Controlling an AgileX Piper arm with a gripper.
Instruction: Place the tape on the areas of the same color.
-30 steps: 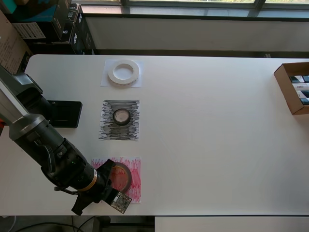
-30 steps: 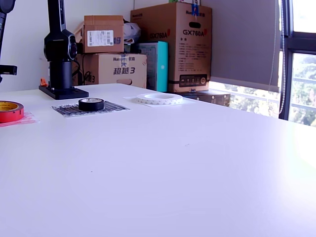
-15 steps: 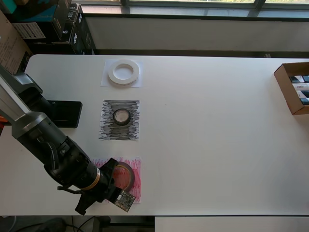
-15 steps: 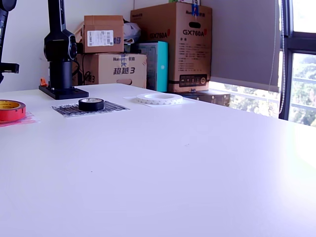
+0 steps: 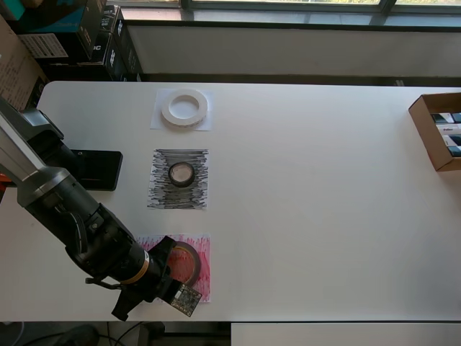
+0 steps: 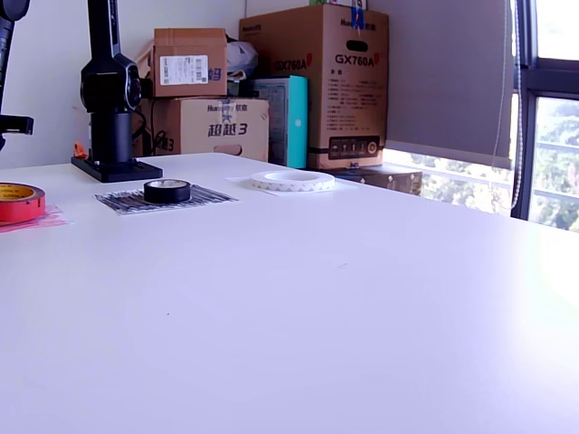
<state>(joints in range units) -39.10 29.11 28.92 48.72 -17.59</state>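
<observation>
In the overhead view the wide white ring [image 5: 184,107] lies on the white sheet [image 5: 160,122]. The small black roll [image 5: 181,174] lies on the black scribbled sheet [image 5: 162,193]. The dark red roll [image 5: 185,261] lies on the red scribbled sheet [image 5: 203,282], near the table's front edge. My gripper [image 5: 173,274] hangs over the red roll's left side with its jaws closed on the roll's rim. In the exterior view the red roll [image 6: 18,201], the black roll [image 6: 167,190] and the white ring [image 6: 291,180] all rest flat. Only a dark bit of the gripper shows there, at the left edge.
The arm's black base plate [image 5: 95,169] sits left of the black sheet. An open cardboard box [image 5: 426,130] stands at the table's right edge. Stacked cartons [image 6: 312,86] stand beyond the far edge. The front table edge runs just below the gripper.
The gripper has shifted slightly right. The red roll stays on the red sheet. The other rolls have not moved.
</observation>
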